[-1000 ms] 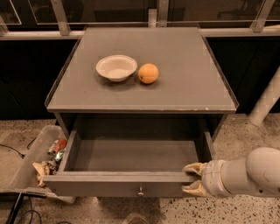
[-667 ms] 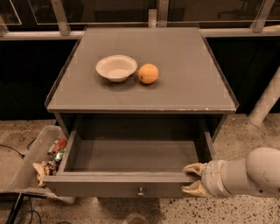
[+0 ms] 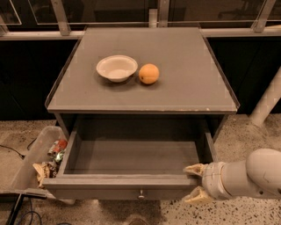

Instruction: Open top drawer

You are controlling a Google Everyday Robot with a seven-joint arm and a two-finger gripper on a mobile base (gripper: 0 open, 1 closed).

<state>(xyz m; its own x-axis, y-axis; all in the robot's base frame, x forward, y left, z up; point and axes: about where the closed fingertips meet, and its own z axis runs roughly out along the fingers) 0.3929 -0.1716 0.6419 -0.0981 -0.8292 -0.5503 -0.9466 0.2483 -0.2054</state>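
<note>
gripper [image 3: 189, 184] at top drawer [image 3: 131, 157] corner, arm [image 3: 259, 173] cropped

**Setting: an indoor robot test area, closer to a lab or office than a home.** A plain grey bench [image 3: 184, 88] stands on a speckled stone floor [image 3: 254, 136]. Behind the bench are metal-framed dark windows [image 3: 109, 9]. Left of it are a clear bin [image 3: 28, 165] of wrappers and loose cables [image 3: 13, 149]. The robot's end effector [image 3: 193, 182] is at the bench's front right corner, by the open top drawer [image 3: 109, 181].

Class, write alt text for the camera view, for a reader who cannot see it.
A grey cabinet's top drawer stands pulled open, with the robot's gripper at the right end of its front. A white bowl and an orange sit side by side on the cabinet top.
</note>
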